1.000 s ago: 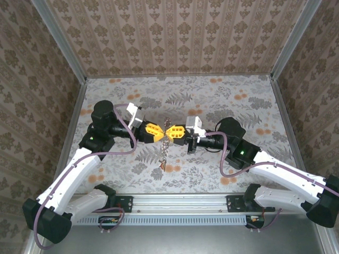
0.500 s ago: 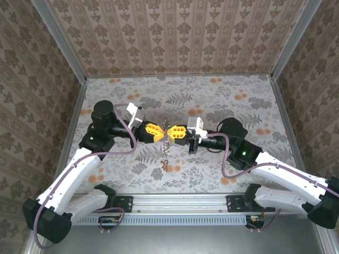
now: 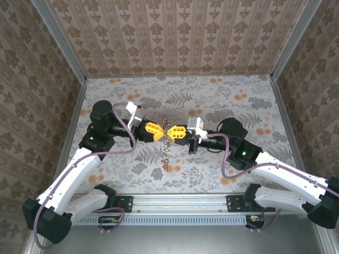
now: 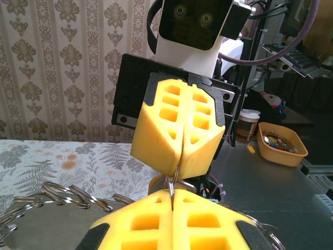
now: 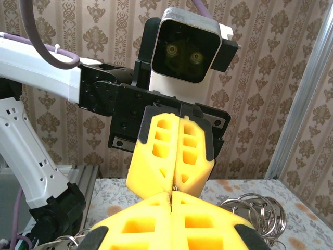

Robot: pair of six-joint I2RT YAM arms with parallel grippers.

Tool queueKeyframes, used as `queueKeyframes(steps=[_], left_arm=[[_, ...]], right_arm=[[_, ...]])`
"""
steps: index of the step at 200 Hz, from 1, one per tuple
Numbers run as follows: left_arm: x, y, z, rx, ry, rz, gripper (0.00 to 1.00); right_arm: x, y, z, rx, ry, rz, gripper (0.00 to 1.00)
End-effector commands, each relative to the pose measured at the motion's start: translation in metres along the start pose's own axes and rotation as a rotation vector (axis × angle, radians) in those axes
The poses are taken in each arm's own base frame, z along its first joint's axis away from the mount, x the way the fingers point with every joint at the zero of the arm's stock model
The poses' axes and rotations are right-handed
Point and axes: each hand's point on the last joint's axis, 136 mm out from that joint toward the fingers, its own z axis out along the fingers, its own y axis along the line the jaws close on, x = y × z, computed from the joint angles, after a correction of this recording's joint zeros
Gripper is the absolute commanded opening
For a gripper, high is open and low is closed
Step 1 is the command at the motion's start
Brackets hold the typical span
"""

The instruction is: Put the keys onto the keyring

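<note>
Lining three sides of the frame, brown patterned walls (image 3: 175, 37) stand over a bench (image 3: 238, 106) covered in a grey leaf print with orange blots. Left fingers (image 3: 160, 132) and right fingers (image 3: 174, 132), both yellow, meet tip to tip at the frame's centre, and each pair is pressed fully together. In the left wrist view, at centre, a thin grey wire of the keyring (image 4: 173, 183) runs into both seams, pinched from either end. Just below centre in the top view, its chain (image 3: 166, 151) of small links hangs toward the bench. Several metal rings (image 4: 67, 194) sit at the wrist frame's lower left.
</note>
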Motion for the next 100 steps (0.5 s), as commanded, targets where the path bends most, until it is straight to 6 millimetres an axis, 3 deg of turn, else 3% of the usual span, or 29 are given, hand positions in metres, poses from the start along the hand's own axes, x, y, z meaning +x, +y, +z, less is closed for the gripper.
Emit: queueKeyframes(steps=[1, 100], left_arm=[[-0.0147, -0.0149, 0.0004, 0.048, -0.016, 0.063, 0.0], [-0.017, -0.0157, 0.0004, 0.046, -0.019, 0.069, 0.0]], right_arm=[[-0.0108, -0.0048, -0.0055, 0.04, -0.035, -0.025, 0.0], [-0.0116, -0.0051, -0.0033, 0.036, -0.046, -0.022, 0.0]])
